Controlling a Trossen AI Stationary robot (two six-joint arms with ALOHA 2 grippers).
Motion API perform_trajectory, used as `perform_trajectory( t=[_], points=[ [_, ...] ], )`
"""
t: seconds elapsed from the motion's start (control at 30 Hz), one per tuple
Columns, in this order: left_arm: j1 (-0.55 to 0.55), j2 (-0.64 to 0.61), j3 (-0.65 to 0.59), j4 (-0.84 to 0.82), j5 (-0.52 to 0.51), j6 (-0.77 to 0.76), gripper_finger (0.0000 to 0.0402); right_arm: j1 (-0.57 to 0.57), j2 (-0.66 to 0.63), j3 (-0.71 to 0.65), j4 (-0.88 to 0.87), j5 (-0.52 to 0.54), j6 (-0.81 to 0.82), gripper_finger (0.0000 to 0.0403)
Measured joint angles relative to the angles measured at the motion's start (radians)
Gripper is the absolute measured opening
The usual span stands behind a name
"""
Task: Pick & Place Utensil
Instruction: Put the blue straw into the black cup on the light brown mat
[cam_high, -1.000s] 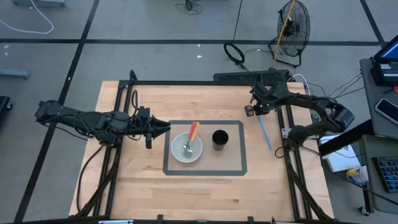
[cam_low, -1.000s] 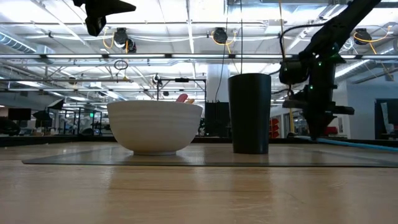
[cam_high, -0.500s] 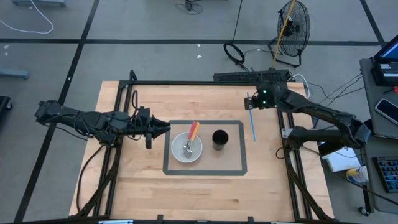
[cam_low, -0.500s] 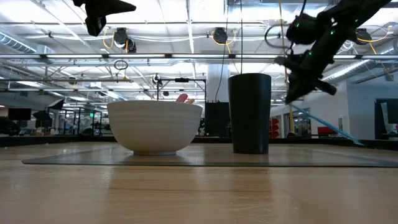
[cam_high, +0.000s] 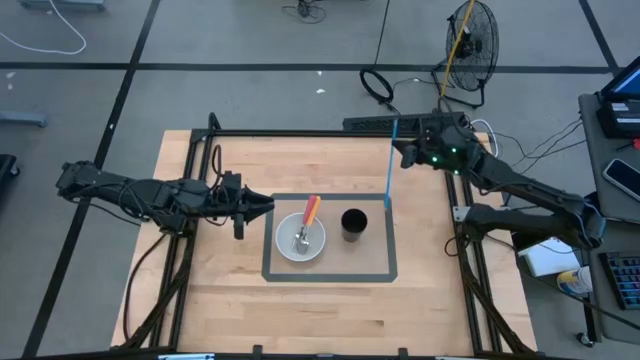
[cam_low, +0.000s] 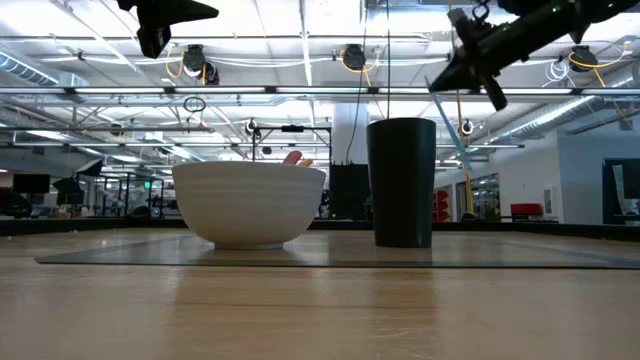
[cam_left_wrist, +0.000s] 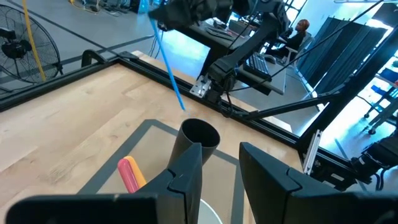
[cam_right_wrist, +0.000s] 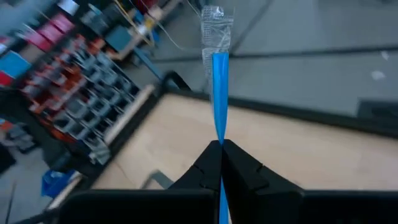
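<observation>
My right gripper (cam_high: 405, 156) is high above the table's far right part, shut on a thin blue utensil (cam_high: 389, 170) with a clear tip (cam_right_wrist: 216, 28). In the low view the utensil (cam_low: 455, 130) slants down beside the black cup (cam_low: 401, 181). The cup (cam_high: 353, 223) stands on a grey-bordered mat, next to a white bowl (cam_high: 300, 238). An orange-handled utensil (cam_high: 311, 210) leans in that bowl. My left gripper (cam_left_wrist: 217, 174) waits open, raised left of the bowl. My right gripper pinches the blue utensil's shaft (cam_right_wrist: 217, 134) between its two fingers (cam_right_wrist: 239, 165). The shaft runs on past the fingers to the clear tip, and more blue shows behind them. The utensil is lifted clear of the table and slants in the air near the cup.
A black frame rail (cam_high: 300, 134) runs along the table's far edge and both sides. A black power strip (cam_high: 400, 123) lies at the far right corner. Bare wood (cam_high: 330, 310) spreads on the near side of the mat.
My right gripper has risen from the table's right side and moved toward the far edge, turning as it went. The blue utensil, which lay flat on the wood by the right rail, is now lifted clear and slants beside the cup. The left arm has kept still.
</observation>
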Motion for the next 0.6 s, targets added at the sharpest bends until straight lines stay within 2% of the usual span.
perform_trajectory(
  t=[0.33, 0.6],
  points=[
    [0.0, 0.0, 0.0, 0.0, 0.024, -0.004, 0.0113, 0.036, -0.021, 0.033, 0.16, 0.025, -0.108, 0.0],
    [0.0, 0.0, 0.0, 0.001, 0.026, -0.009, 0.0113, 0.069, -0.02, 0.102, 0.236, 0.023, -0.115, 0.0]
  ],
)
